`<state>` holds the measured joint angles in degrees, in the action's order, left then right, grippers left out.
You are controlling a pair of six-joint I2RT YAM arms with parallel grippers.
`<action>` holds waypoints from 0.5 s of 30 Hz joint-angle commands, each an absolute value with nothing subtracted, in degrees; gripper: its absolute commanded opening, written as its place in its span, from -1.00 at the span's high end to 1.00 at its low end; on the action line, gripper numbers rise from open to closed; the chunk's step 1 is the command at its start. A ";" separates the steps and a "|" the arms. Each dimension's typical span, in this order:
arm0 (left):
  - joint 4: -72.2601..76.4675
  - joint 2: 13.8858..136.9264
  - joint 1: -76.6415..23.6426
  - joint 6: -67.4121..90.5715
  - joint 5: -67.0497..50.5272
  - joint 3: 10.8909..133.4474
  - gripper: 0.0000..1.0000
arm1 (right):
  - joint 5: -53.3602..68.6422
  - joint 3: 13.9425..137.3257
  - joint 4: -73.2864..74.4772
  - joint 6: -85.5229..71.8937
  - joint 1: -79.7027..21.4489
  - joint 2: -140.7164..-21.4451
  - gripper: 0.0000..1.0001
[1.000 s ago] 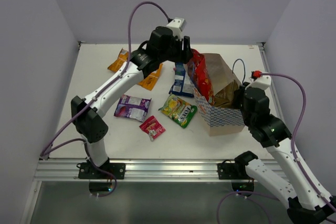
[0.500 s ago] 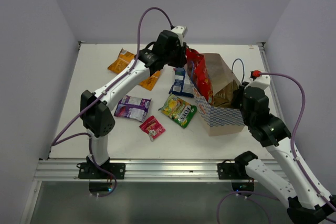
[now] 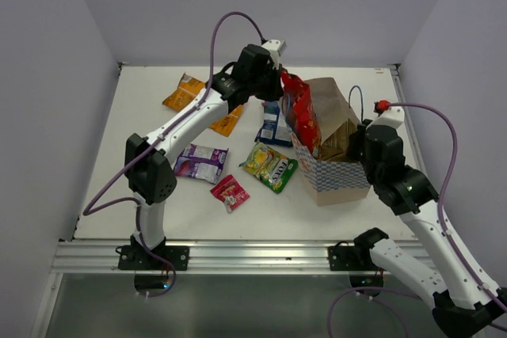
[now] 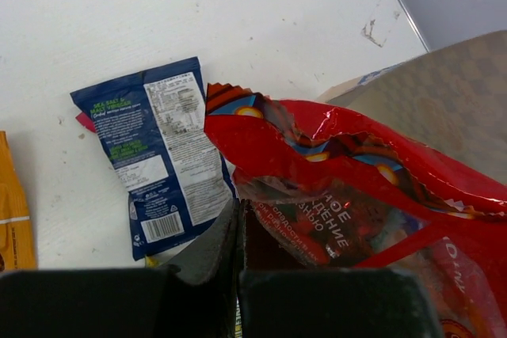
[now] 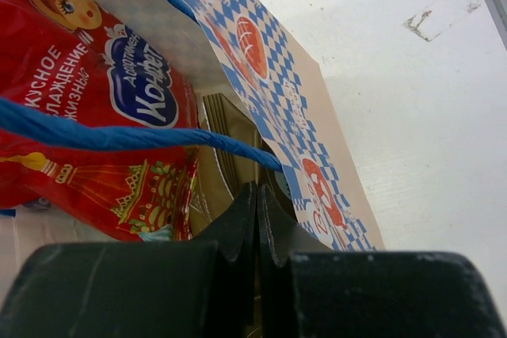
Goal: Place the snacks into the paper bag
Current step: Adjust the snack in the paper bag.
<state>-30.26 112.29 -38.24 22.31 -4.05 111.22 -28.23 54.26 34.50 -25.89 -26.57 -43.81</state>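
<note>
The red packet [image 3: 302, 119] stands in the paper bag [image 3: 342, 177] mouth, leaning on its left wall, top poking out; light, crinkly, slippery foil, probably best nipped at the sealed top edge; left claw [image 4: 240, 231] pressed together on its edge, apparently pinching the foil; right claw [image 5: 257, 213] appears to pinch the bag's rim; dark blue packet [image 4: 162, 148] lies nearby on the worktop [image 4: 238, 21].

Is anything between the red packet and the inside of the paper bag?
Nothing visible. The red packet already stands in the paper bag's open mouth, its top sticking out. The left gripper is shut at the packet's edge.
</note>
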 commanded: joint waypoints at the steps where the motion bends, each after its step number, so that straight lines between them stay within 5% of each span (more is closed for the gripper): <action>1: -23.30 107.86 -40.33 23.47 -5.80 116.36 1.00 | -26.90 61.07 33.66 -26.37 -26.37 -45.26 1.00; 15: -17.57 101.25 -47.37 22.59 2.63 110.13 1.00 | -28.83 63.99 41.31 -27.86 -26.28 -46.32 1.00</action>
<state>-21.65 102.98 -48.36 22.37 -0.56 111.28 -27.46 64.71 40.32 -26.50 -26.57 -47.75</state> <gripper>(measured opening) 0.005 0.010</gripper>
